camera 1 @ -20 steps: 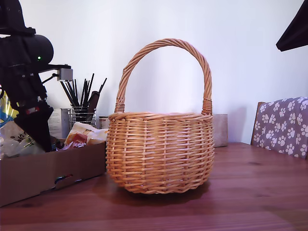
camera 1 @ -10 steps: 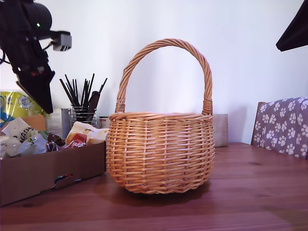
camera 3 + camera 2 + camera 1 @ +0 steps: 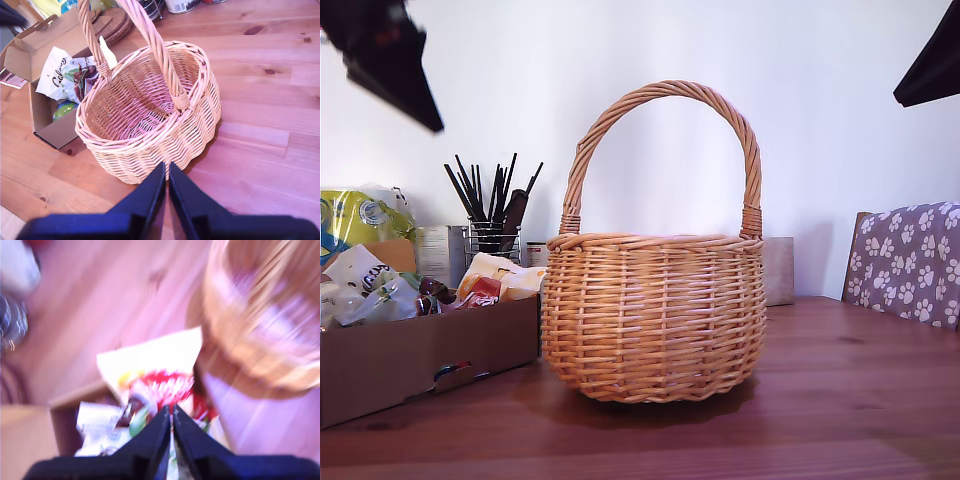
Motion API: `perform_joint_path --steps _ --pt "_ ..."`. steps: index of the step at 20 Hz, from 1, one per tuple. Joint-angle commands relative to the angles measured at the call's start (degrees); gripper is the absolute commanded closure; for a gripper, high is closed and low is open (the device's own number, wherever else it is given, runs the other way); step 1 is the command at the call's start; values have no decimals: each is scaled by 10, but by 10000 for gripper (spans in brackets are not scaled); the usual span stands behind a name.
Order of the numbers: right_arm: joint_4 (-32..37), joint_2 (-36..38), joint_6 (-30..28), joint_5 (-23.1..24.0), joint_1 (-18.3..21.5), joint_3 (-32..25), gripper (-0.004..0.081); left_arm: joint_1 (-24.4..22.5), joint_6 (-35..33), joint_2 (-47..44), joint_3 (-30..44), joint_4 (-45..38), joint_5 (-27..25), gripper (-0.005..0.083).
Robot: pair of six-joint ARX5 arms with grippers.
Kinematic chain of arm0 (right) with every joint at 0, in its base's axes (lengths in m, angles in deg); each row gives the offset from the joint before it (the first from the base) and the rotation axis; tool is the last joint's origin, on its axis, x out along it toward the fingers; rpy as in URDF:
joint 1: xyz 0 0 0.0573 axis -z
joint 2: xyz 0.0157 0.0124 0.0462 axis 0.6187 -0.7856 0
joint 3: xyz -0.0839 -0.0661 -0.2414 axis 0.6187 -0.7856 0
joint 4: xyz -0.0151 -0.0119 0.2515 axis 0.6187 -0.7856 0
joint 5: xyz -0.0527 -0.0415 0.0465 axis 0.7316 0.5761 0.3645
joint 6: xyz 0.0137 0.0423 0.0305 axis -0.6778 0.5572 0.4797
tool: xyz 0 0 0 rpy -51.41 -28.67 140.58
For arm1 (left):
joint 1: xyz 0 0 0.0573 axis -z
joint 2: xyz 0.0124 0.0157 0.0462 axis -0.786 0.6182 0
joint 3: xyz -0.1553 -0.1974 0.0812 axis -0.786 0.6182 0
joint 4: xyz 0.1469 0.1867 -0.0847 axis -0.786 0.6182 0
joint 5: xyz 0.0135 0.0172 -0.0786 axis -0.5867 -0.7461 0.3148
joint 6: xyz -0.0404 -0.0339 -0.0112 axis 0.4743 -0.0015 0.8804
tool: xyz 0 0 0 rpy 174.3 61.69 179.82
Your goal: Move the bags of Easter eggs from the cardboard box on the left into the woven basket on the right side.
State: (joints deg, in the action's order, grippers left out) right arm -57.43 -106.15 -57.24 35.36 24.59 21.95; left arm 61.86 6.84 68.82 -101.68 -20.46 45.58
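Note:
The woven basket (image 3: 653, 315) stands mid-table, and the second wrist view shows the basket (image 3: 200, 95) empty inside. At the exterior view's left, the cardboard box (image 3: 420, 360) holds several bags of Easter eggs, among them a yellow-orange bag (image 3: 498, 278) and a white bag (image 3: 360, 272). My first gripper (image 3: 170, 416) hangs shut with nothing in it, high above the box (image 3: 65, 425) and its bags (image 3: 160, 385); that view is blurred. Its arm (image 3: 390, 55) is at the exterior view's top left. My second gripper (image 3: 166, 171) is shut and empty, above the table beside the basket.
A large yellow-green bag (image 3: 360, 218) stands behind the box. A wire holder of black sticks (image 3: 490, 215) and a small tan box (image 3: 778, 270) sit at the back. A paw-print chair back (image 3: 910, 260) is at the exterior view's right. Cork coasters (image 3: 112, 25) lie past the basket.
The first arm has risen out of the box toward the exterior view's top left, uncovering the bags and the yellow-green bag. The bags and the basket have not moved.

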Motion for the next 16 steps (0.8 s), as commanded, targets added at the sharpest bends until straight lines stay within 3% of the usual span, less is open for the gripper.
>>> perform_joint_path --steps 1,4,5,8,9,13,16 --pt "2 0 -3 -3 -2 8 782 2 6 -9 7 1 32 795" --pt "1 0 -3 -3 -2 8 782 2 11 -20 7 26 -7 782" --pt "0 0 -3 -3 -2 8 782 1 16 -15 8 49 -27 688" --pt "1 0 -4 -3 -2 8 782 -28 122 17 8 55 -66 101" --pt "1 0 -4 -3 -2 8 782 -32 133 28 8 49 -93 -4" --pt "1 0 -4 -3 -2 8 782 -32 227 73 8 26 -172 -19" --pt "2 0 -10 -3 -2 8 782 -32 282 110 8 9 -188 -19"
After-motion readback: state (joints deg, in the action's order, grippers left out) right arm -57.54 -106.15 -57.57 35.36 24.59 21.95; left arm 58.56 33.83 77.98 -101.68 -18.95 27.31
